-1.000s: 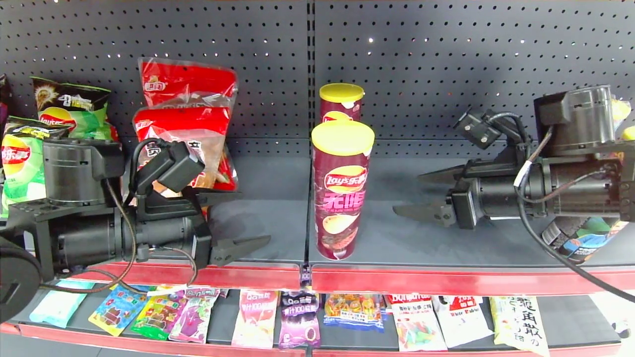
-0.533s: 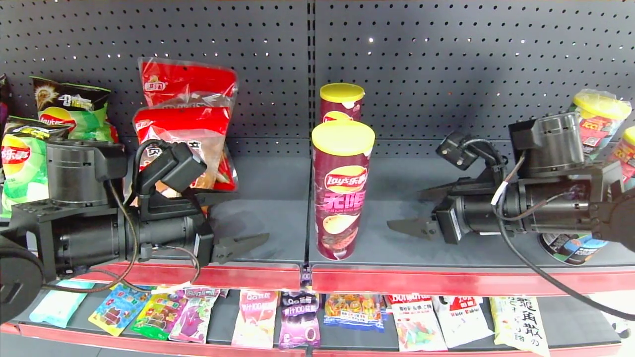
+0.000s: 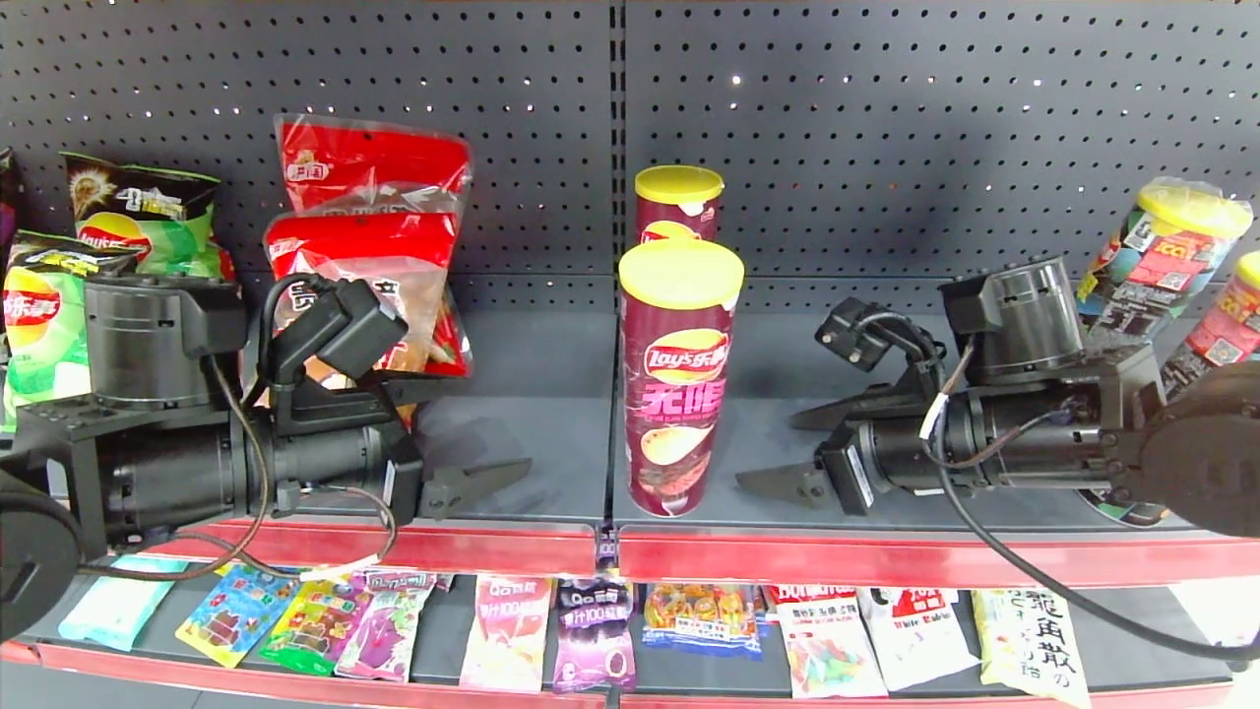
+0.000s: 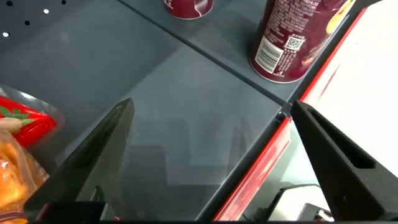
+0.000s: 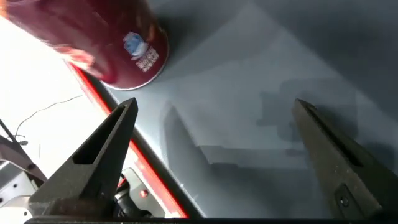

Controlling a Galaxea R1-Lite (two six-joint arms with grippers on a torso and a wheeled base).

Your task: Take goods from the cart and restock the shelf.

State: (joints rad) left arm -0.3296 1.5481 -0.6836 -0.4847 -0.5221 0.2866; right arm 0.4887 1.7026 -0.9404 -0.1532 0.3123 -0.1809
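Grey shelf (image 3: 532, 354) carries a near chip can (image 3: 679, 394) between left gripper (image 4: 211, 106) and right gripper (image 5: 216, 102), both wide, empty.

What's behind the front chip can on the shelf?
A second can stands behind the front can. Its top shows in the head view; its base shows in the left wrist view.

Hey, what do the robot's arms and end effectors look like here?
The left arm and right arm are black, with cylindrical housings and looping black cables. The left end effector and right end effector each have two dark, tapered, pointed fingers.
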